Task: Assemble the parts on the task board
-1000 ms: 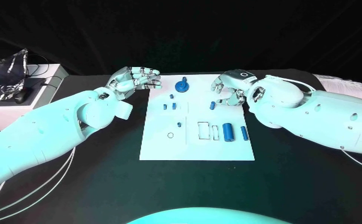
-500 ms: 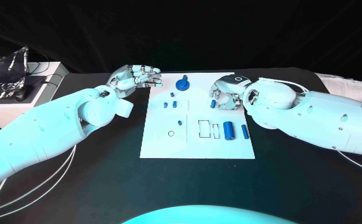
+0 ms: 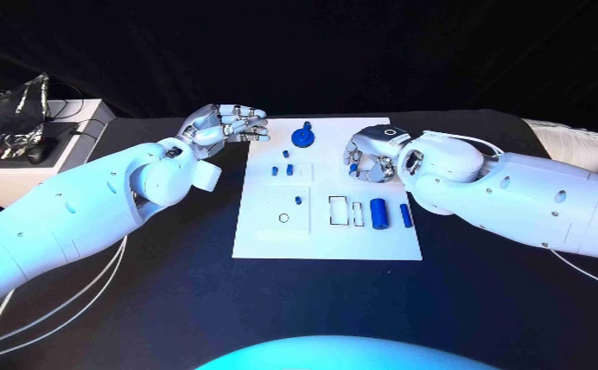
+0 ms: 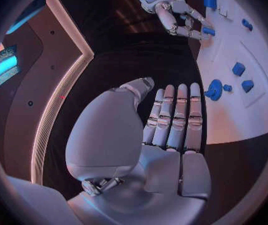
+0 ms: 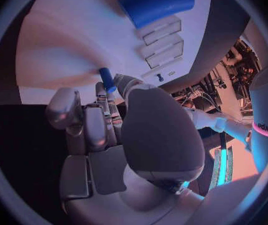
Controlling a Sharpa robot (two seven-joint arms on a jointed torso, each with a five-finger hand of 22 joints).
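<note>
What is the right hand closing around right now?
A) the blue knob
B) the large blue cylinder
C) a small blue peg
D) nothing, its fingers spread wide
C: the right hand is closing its fingers around a small blue peg on the task board.

The head camera looks steeply down on the black table [image 3: 149, 301], the white task board [image 3: 327, 245] centred between both arms. Each wrist camera sits close behind its own hand, facing along the fingers toward the board. All three views share the board and a large blue cylinder [image 3: 378, 213].
</note>
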